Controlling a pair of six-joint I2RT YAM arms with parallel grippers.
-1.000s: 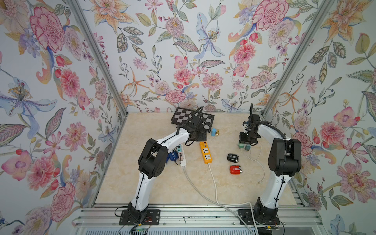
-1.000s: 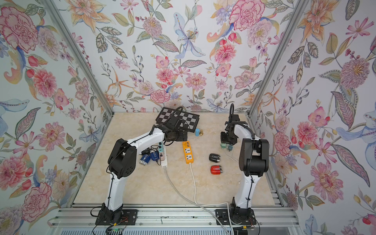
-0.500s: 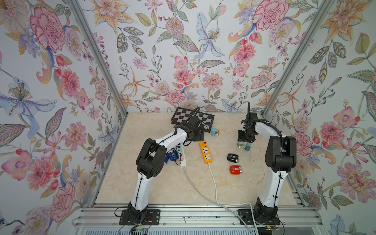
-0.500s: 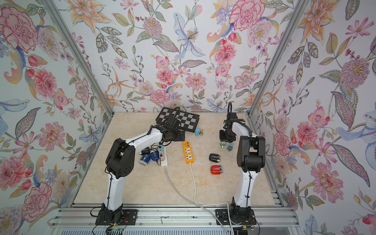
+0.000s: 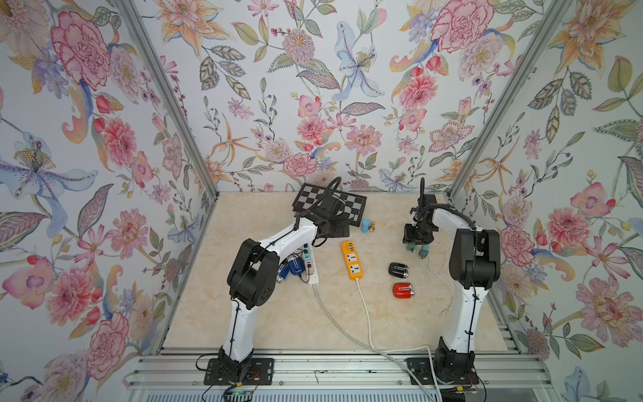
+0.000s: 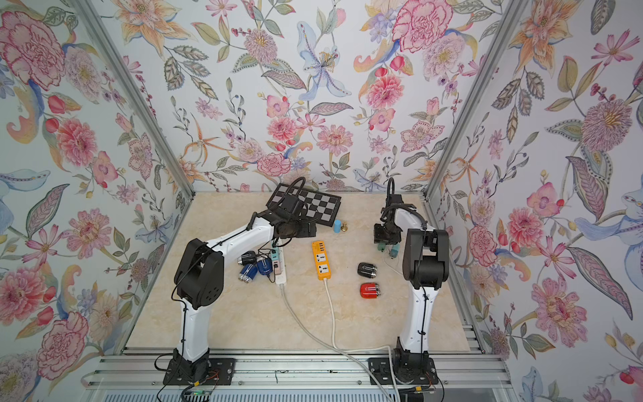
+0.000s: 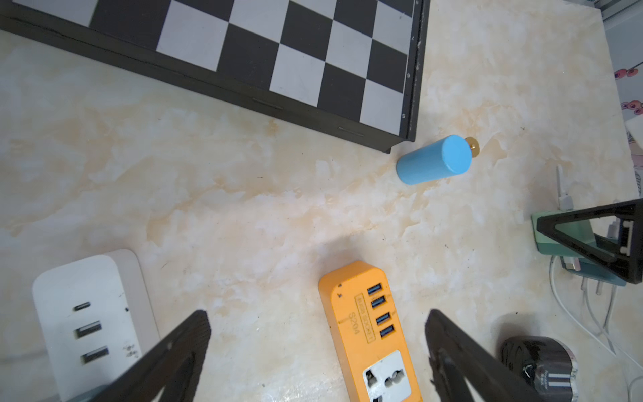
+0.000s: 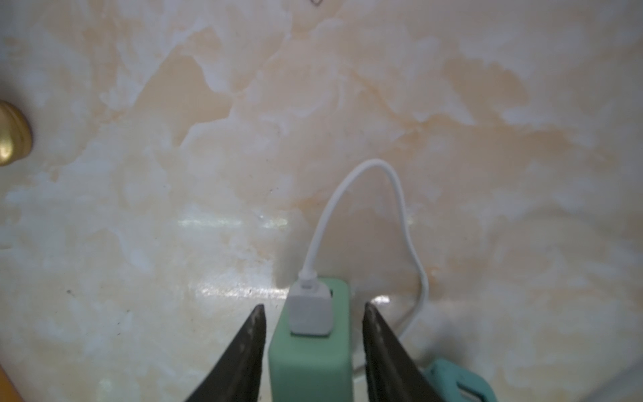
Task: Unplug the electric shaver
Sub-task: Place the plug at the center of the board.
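Right of the orange power strip (image 5: 352, 259), straddles a green charger (image 8: 309, 362) with the right end effector (image 8: 313, 305), fingers released and a narrow gap showing on each side of the block. Bears a white USB plug (image 8: 310, 313) in the charger's face, its white cable (image 8: 400, 209) looping off across the counter (image 8: 452, 104). Sits just beside a teal charger (image 8: 459, 384), on the side toward the strip. Runs the cable farther right of the strip, free end lying on the counter, apart from both shavers there. Shows the black shaver (image 5: 397, 270) right of the strip, level with its socket end, and the red shaver (image 5: 403, 290) right of its cord end, neither touching the strip. Holds the left end effector (image 7: 316, 313) at the strip's USB end, fingers spread wide and gripping nothing. Shows a blue cylinder (image 5: 365, 226) and a brass piece (image 5: 372, 228) just beyond that end, by the corner of a chessboard (image 5: 353, 209). Shows a white power strip (image 5: 314, 275) left of the orange one, with blue shavers (image 5: 295, 268) just beside its far side.
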